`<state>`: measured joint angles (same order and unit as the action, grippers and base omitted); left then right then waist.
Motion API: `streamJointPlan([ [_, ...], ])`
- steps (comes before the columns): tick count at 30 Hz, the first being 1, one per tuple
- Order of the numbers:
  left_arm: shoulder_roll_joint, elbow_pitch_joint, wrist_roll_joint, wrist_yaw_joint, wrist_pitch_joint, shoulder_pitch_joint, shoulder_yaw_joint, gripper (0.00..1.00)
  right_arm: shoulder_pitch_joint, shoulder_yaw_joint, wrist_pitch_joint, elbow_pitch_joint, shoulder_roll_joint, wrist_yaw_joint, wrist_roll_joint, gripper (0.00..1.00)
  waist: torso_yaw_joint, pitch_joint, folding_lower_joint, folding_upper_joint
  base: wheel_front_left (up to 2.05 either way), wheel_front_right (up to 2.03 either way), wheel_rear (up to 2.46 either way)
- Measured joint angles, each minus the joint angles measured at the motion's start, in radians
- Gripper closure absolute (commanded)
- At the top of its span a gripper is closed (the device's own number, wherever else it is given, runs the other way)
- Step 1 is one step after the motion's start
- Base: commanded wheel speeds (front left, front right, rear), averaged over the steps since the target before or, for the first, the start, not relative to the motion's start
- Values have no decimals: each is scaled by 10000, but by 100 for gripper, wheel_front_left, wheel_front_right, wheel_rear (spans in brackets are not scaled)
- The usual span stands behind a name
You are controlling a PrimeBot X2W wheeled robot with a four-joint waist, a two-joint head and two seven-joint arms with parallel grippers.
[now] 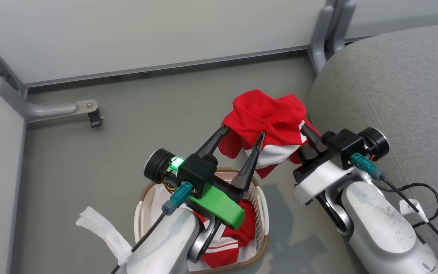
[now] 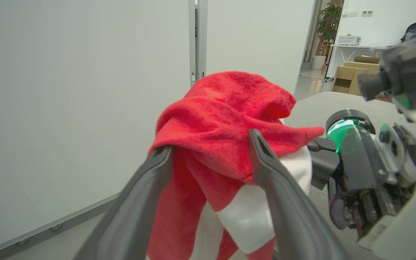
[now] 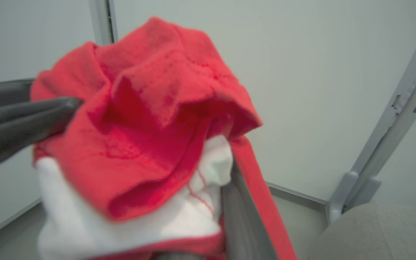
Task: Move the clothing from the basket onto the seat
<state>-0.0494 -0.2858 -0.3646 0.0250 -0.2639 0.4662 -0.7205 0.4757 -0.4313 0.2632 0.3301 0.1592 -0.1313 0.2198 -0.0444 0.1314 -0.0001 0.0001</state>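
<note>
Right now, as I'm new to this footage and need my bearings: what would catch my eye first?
A red-and-white garment hangs in mid-air near the middle of the head view, with the right gripper shut on it and the left gripper open, its fingers straddling the folds. Below, more red clothing lies in the laundry basket on the floor, with the grey sofa cushion at the right.
</note>
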Motion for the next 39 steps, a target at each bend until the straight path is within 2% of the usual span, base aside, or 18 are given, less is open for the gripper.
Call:
streamJointPlan([
  [8, 6, -297, 439, 69, 0, -13, 274, 0, -350, 876, 0, -454, -136, 0, -73, 100, -1278, 202, 1, 0, 0, 0, 0],
  [26, 17, -706, 949, 520, 0, -332, 930, 0, -1021, 2416, 0, -1016, -491, 0, -115, 100, -4377, 877, 0, 0, 0, 0, 0],
  [32, 25, -895, 1120, 631, 0, -279, 903, 0, -823, 3032, 0, -911, -251, 0, -176, 100, -4827, 1377, 1, 0, 0, 0, 0],
  [39, -23, -1331, 1521, 780, -2, 53, 1018, 0, 833, 3499, 0, -278, 800, 0, -533, 100, -4815, 2291, 0, 0, 0, 0, 0],
])
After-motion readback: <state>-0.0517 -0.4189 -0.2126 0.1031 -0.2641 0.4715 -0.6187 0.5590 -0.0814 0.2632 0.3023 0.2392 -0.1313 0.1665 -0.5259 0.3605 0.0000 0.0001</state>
